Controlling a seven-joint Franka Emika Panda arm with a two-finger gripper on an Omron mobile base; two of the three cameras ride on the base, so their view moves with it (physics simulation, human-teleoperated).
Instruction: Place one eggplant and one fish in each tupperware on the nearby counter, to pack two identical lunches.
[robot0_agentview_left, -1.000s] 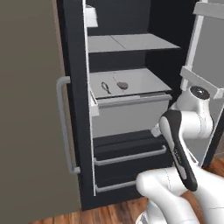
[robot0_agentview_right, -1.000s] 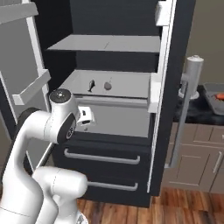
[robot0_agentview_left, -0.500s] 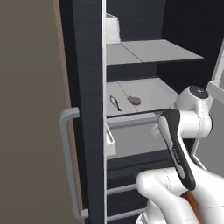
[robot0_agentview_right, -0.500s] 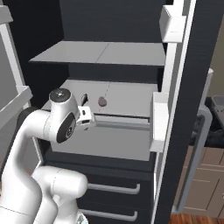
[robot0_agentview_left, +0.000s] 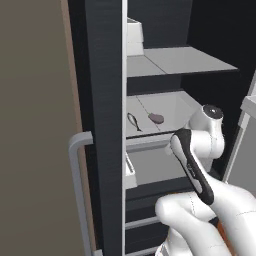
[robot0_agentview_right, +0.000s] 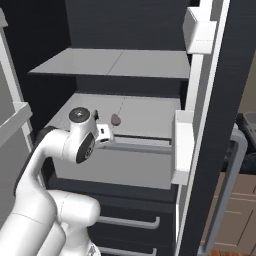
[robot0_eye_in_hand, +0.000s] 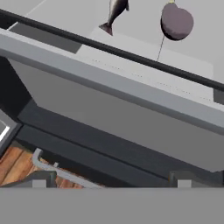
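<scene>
The hand view looks down on a grey fridge shelf (robot0_eye_in_hand: 131, 65) where a dark grey fish (robot0_eye_in_hand: 116, 11) lies just beside a purple eggplant (robot0_eye_in_hand: 176, 21), apart from it; wood floor (robot0_eye_in_hand: 17, 164) shows below. The right base view shows the shelf (robot0_agentview_right: 150, 112) with the eggplant (robot0_agentview_right: 115, 119) and an open door's bins (robot0_agentview_right: 183, 145). The white arm (robot0_agentview_left: 200, 165) bends at the elbow, its hand level with that shelf, jaws spread wide and empty.
</scene>
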